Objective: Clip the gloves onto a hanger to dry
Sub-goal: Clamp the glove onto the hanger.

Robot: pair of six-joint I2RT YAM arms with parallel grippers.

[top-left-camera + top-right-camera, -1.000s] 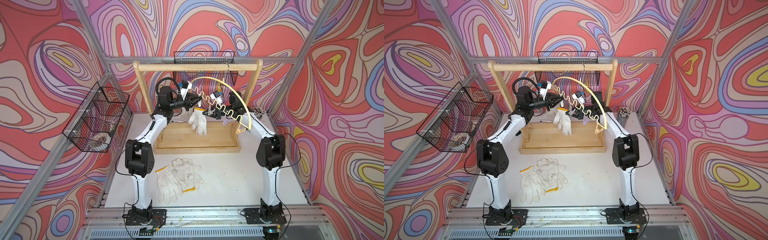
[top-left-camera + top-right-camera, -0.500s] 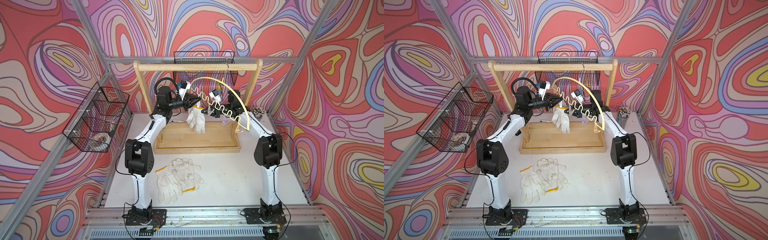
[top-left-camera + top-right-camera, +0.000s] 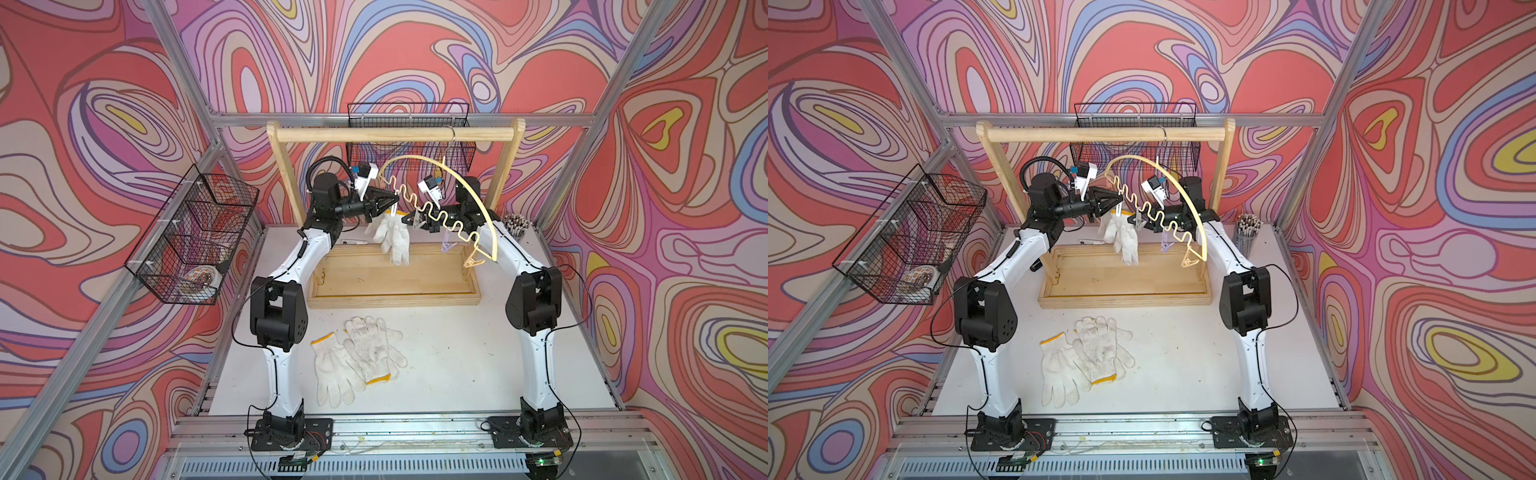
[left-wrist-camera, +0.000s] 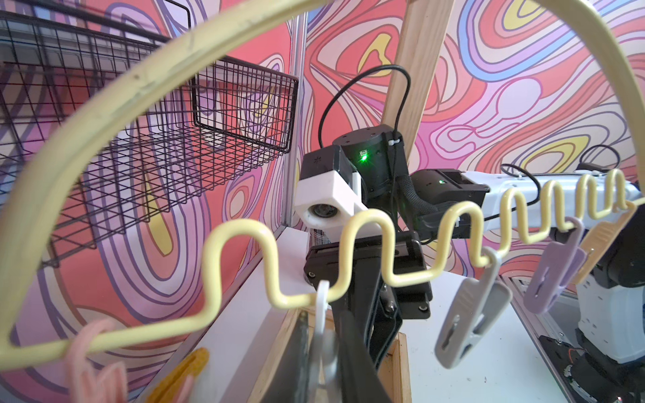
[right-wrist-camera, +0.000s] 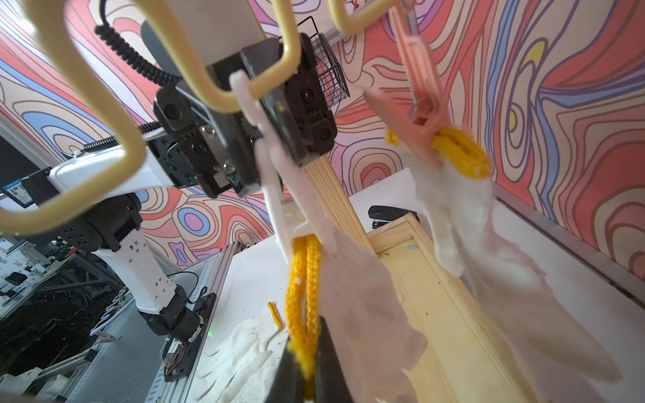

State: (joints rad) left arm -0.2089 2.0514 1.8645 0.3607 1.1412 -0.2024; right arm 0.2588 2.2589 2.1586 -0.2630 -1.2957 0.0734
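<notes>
— Left gripper (image 4: 323, 335): condition at inspection?
— Closed on the white clip (image 5: 275, 195), a flat plastic peg that hung from the wavy lower bar of the hanger (image 4: 139, 83). The black fingers pinched the peg's upper end.
— Right gripper (image 5: 307, 349)?
— Shut tight on the held glove (image 5: 356, 307), pinching the ribbed yellow edge of its cuff. The top of that cuff met the lower end of the white clip. Whether the peg gripped it could not be told.
— Other gloves?
— One hanging glove (image 5: 453, 216), soft white knit, hung by its yellow cuff from the pink clip (image 5: 415, 87), just beside the held one. Loose gloves (image 3: 357, 357) lay overlapping on the white table (image 3: 457, 365) between the arm bases, slightly soiled and well apart from the hanger.
— Hanger mounting?
— The pale yellow arch hung by a metal hook from the round wooden rail (image 3: 395, 134). A grey clip (image 4: 467, 324) and a lilac clip (image 4: 555, 275) dangled farther along the bar.
— Containers?
— The shallow wooden tray (image 3: 395, 286) formed the rail frame's base, beneath the hung gloves. The black wire basket (image 3: 174, 249) on the side wall by the left arm held a round patterned roll (image 3: 201, 276). A cup (image 3: 1245, 245) near the right arm held thin sticks.
</notes>
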